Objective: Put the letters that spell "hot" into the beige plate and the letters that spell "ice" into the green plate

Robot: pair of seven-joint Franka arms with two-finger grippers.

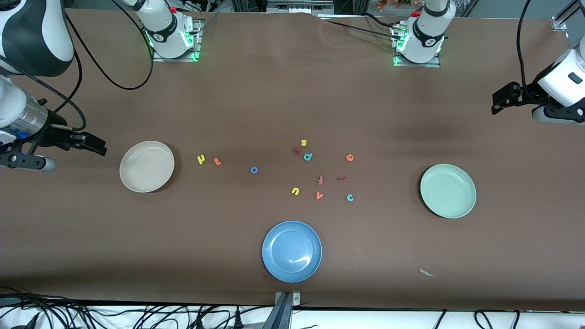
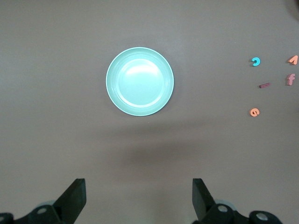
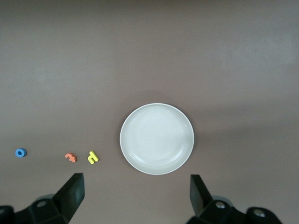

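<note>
Front view: all three plates empty, no letter moved yet. Right gripper (image 1: 98, 148) jaws wide, empty, over table beside beige plate (image 1: 128, 180). Left gripper (image 1: 500, 103) wide, empty, waiting near green plate (image 1: 468, 203). Yellow "h" (image 1: 201, 159), closest to beige plate: suggest descending straight, pinching across its stem, clear of orange "t" (image 1: 217, 161).

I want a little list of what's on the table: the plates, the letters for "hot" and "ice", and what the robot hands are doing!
beige plate: empty, toward the right arm's end
green plate: empty, toward the left arm's end
blue plate: empty, nearest the front camera
hot letters: yellow h, orange t, blue o, all on the table
ice letters: dark red i, teal c, orange e, all on the table
left gripper: open, holding nothing
right gripper: open, holding nothing
</note>
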